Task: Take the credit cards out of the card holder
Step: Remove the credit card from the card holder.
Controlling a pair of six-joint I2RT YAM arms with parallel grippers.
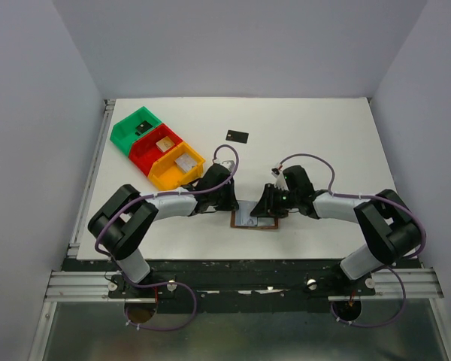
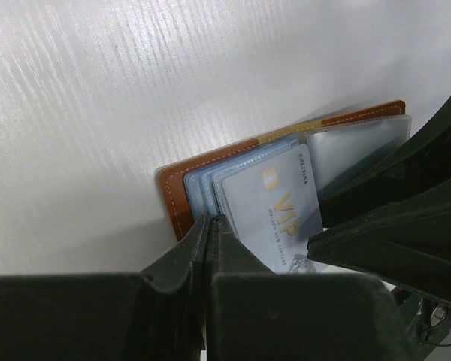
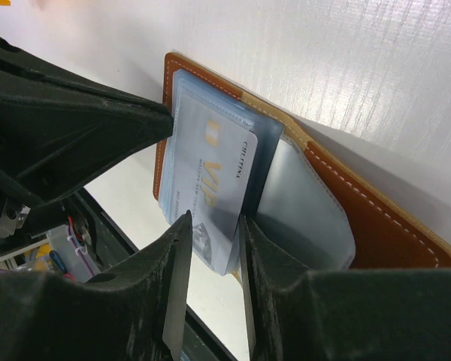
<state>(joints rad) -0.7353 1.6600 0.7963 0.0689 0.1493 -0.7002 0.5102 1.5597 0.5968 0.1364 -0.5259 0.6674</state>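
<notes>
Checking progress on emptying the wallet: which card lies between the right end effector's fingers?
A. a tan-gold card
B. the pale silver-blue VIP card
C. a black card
B: the right wrist view shows the pale silver-blue VIP card, sticking out of the card holder, between the open fingers of the right end effector.

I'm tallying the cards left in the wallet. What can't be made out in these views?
Left wrist: cards behind the pale silver-blue VIP card in the open brown leather wallet, hidden by layered sleeves and the left gripper.
Right wrist: that card's lower end, behind the right gripper.
Top view: wallet pockets, covered by both grippers and too small.
</notes>
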